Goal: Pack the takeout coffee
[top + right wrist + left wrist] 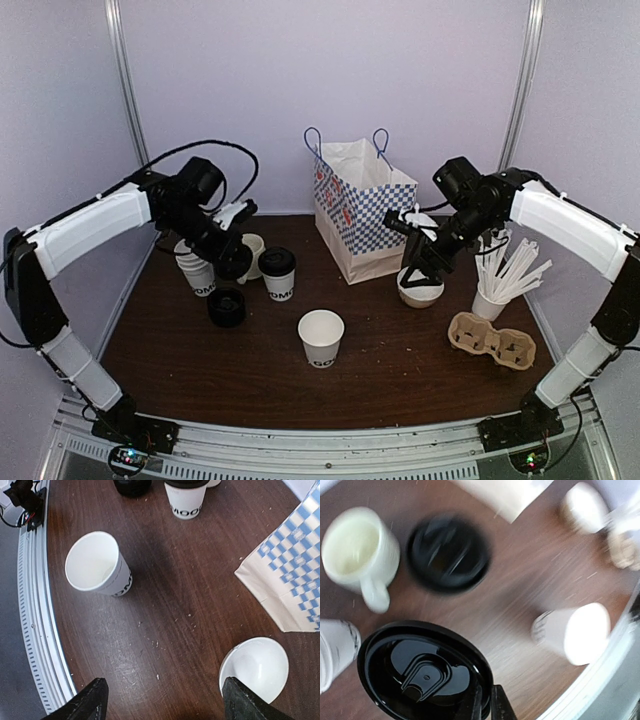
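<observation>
The takeout coffee (277,272), a white paper cup with a black lid, stands left of centre; it also shows in the left wrist view (448,552) and the right wrist view (187,497). My left gripper (235,262) hovers just left of it, shut on the rim of a loose black lid (425,672). A lidless white paper cup (320,337) stands in front; it also shows in the right wrist view (97,565). My right gripper (167,705) is open and empty above the table, beside the white bowl (255,667).
A blue-checked paper bag (360,205) stands open at the back centre. A cream mug (357,555), a stack of cups (197,270) and a stack of black lids (227,307) sit left. A cup of straws (490,300) and a cardboard carrier (492,340) sit right.
</observation>
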Controlling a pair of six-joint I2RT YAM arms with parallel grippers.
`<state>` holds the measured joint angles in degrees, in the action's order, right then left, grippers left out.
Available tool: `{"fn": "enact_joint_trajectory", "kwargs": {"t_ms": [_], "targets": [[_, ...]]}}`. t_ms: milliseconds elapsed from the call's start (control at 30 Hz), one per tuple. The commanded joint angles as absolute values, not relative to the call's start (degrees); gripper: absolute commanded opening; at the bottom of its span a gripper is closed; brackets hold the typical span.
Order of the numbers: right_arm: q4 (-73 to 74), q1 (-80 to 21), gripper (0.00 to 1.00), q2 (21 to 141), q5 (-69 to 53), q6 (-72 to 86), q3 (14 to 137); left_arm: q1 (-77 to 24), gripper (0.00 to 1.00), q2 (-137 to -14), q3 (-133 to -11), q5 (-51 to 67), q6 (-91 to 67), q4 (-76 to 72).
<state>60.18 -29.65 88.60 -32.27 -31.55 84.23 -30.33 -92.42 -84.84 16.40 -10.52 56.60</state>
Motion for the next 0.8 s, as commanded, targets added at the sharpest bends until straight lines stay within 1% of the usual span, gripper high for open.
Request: {"fn": "enact_joint_trajectory", "kwargs": {"t_ms": [0,67,167,233,267,333,433,500,567,767], "targets": [[58.81,-29.93,0.82,88.49,-36.0,-28.03,92.4,-30.41,0.08,-84.62,-87.69,33.39,-17.13,39.26],[57.23,-29.95,0.83,88.52,-39.4,-26.1,95.58,-30.39,0.08,-84.32,-88.05,38.11,-20.52,33.55],[53.67,-29.9,0.86,90.98,-44.64,-18.68,101.52,-30.41,0.08,-82.9,-85.34,43.5,-27.73,19.35],[48.97,-29.94,0.88,92.61,-49.74,-10.56,103.47,-30.37,0.08,-81.74,-80.89,47.82,-33.85,4.94],[46.51,-29.92,0.89,93.74,-52.68,-6.81,104.41,-30.4,0.09,-81.26,-78.29,49.58,-37.43,-4.61],[40.45,-30.24,0.91,95.69,-57.31,1.53,105.35,-30.41,0.1,-81.13,-73.23,50.35,-46.62,-20.75],[32.06,-31.07,0.96,97.99,-60.11,10.6,106.56,-30.41,0.1,-82.68,-70.02,51.09,-54.5,-35.43],[28.85,-31.72,0.99,99.45,-60.54,14.73,108.1,-30.5,0.1,-83.72,-69.23,51.4,-58.23,-40.84],[25.89,-32.45,1.0,100.96,-60.75,18.08,109.33,-30.5,0.1,-84.41,-68.13,51.04,-60.87,-45.66],[12.9,-33.55,0.99,105.07,-64.39,31.6,109.66,-30.67,0.11,-85.68,-66.65,50.73,-64.64,-50.51]]}}
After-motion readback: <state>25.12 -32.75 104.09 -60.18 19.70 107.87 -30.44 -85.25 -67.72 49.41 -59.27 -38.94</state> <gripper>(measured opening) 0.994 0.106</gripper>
